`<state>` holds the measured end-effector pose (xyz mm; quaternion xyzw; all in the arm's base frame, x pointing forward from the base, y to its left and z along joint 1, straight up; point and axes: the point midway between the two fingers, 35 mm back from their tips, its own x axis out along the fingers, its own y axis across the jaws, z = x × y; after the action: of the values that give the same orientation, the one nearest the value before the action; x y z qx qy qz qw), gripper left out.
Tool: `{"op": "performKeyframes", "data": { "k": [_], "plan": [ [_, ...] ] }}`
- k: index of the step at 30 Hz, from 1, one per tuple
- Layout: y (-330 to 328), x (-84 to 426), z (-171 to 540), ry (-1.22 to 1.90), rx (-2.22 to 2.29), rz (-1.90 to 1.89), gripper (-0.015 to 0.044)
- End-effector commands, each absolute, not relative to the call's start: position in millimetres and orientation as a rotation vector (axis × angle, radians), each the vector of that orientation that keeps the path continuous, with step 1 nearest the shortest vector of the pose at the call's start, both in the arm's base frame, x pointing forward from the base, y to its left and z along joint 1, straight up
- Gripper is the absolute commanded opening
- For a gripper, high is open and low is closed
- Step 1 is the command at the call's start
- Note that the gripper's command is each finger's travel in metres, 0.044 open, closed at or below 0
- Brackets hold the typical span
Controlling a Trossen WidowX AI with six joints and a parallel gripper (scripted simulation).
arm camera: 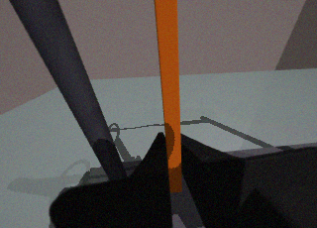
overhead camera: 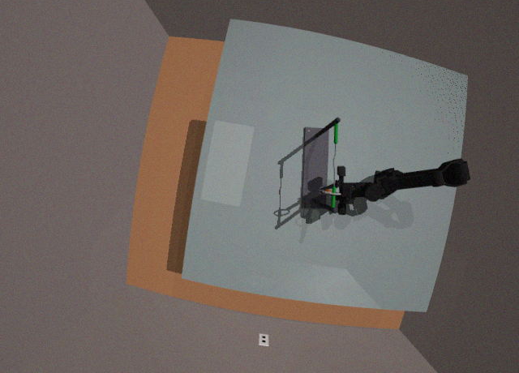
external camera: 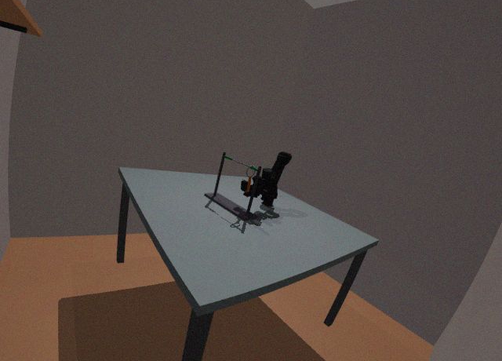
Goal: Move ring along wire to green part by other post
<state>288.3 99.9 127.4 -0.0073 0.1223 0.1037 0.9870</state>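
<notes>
The orange handle [arm camera: 167,64] [external camera: 248,183] [overhead camera: 325,190] stands upright between my fingers, and its ring [external camera: 251,170] hangs on the green part of the wire [overhead camera: 332,199] [external camera: 253,168] by the near post [external camera: 253,193] [arm camera: 64,64]. My gripper [arm camera: 166,136] [overhead camera: 332,190] [external camera: 248,188] is shut on the lower end of the handle. The thin grey wire [overhead camera: 334,161] [external camera: 241,162] runs to the other green part [overhead camera: 336,133] [external camera: 228,158] at the far post [external camera: 219,174]. The ring itself is out of the wrist view.
The two posts stand on a dark base plate [overhead camera: 314,160] [external camera: 227,203] in the middle of the pale table [overhead camera: 293,67] [external camera: 182,227] [arm camera: 258,99]. The arm [overhead camera: 414,178] reaches in from the table's right edge.
</notes>
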Motion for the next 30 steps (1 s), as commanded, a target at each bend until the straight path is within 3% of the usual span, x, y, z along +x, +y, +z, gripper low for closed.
{"op": "performKeyframes", "data": {
  "k": [1,4,30],
  "plan": [
    [100.0,288.3,127.4,0.246,-0.015,0.208,0.0086],
    [99.9,287.6,127.7,0.246,-0.014,0.208,0.0160],
    [92.5,250.9,139.0,0.250,-0.010,0.204,0.0160]
  ]
}}
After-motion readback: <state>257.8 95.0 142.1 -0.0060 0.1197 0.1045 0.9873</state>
